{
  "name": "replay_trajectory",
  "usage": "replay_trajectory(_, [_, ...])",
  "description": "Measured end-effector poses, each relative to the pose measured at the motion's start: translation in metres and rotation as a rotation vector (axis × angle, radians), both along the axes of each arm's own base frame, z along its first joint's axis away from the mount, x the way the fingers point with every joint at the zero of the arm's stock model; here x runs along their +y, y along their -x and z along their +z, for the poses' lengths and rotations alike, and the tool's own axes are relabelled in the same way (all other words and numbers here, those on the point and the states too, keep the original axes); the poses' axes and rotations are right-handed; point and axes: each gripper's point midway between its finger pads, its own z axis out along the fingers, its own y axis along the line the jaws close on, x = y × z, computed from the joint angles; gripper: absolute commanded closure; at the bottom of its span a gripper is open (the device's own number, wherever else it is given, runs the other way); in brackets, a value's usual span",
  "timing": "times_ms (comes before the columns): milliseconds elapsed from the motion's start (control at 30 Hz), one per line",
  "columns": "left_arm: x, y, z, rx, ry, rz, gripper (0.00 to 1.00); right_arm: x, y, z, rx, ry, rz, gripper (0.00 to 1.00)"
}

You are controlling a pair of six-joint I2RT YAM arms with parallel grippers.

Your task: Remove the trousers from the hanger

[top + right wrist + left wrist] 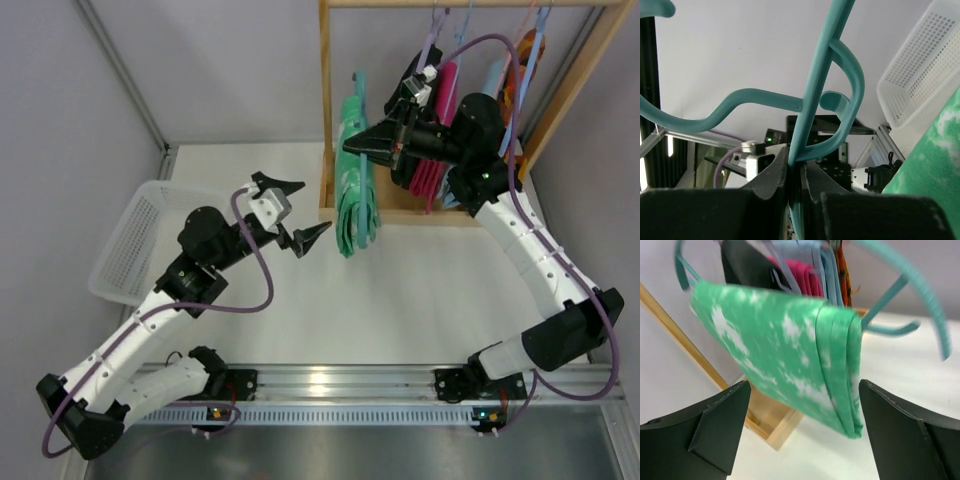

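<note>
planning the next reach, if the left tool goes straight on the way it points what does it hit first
The green trousers on the hanger: they hang dead ahead of the open left tool, centred in its wrist view. Depth is hard to judge.

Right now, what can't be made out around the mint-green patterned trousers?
Top view: right arm covers most of the magenta cloth trousers.
Left wrist view: teal plastic hanger blurred; mint-green patterned cloth trousers hide its bar.
Right wrist view: shut right gripper hides the hanger below its grip.
</note>
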Motion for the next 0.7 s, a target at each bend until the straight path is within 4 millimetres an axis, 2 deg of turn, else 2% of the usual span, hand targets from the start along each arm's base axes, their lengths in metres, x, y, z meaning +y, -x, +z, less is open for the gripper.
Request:
replay_trajectory(133, [-0.015, -0.014, -0.040, 0.056, -0.082, -0.010, 0.04, -0.002, 0.003, 0.004, 0.018, -0.008, -0.004, 1.00])
replay_trajectory(200, [-0.023, -0.015, -0.049, 0.070, -0.101, -0.026, 0.03, -0.003, 0.003, 0.005, 0.025, -0.011, -0.007, 1.00])
replay_trajectory(433, [-0.050, -0.015, -0.059, 0.079, -0.108, -0.084, 0.02, -0.005, 0.006, 0.008, 0.036, -0.020, -0.012, 1.00])
replay_trajectory(600, [-0.055, -0.023, -0.064, 0.106, -0.092, -0.059, 0.02, -0.006, 0.009, 0.008, 0.038, -0.021, -0.012, 1.00])
replay_trajectory(700, [-0.054, -0.028, -0.061, 0.109, -0.075, -0.031, 0.08, -0.006, 0.009, 0.008, 0.038, -0.021, -0.013, 1.00])
